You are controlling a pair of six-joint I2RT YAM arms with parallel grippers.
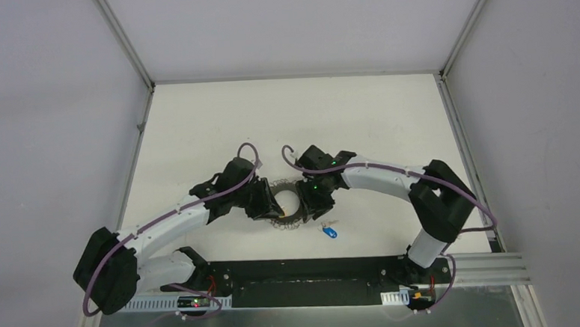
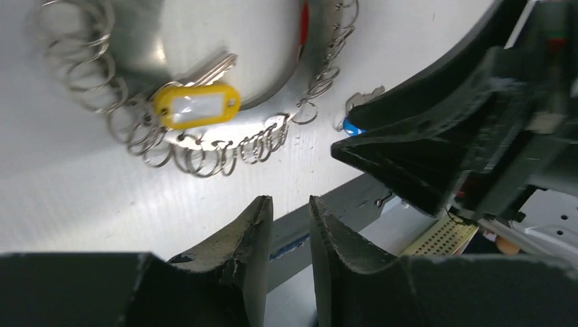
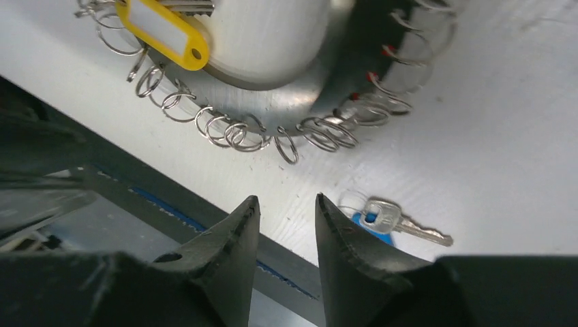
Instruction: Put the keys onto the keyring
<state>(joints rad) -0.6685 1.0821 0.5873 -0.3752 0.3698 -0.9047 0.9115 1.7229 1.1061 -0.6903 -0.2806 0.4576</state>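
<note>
The keyring [image 2: 204, 160] is a circle of many small silver split rings around a round metal disc [image 2: 204, 41]. A yellow-tagged key [image 2: 198, 105] lies on the disc's edge among the rings; whether it is threaded on one I cannot tell. The right wrist view shows it at its top left [image 3: 163, 30]. A blue-tagged key [image 3: 388, 219] lies loose on the white table [image 1: 360, 122], just right of my right gripper [image 3: 286, 199], which is open and empty. My left gripper [image 2: 291, 201] stands slightly open and empty, near the rings.
Red marks [image 3: 371, 76] show among the rings on the right side of the disc. The two wrists nearly meet over the keyring [image 1: 286, 222]; the right arm's black body [image 2: 463, 116] fills the right of the left wrist view. A dark rail [image 1: 308, 271] runs along the near edge.
</note>
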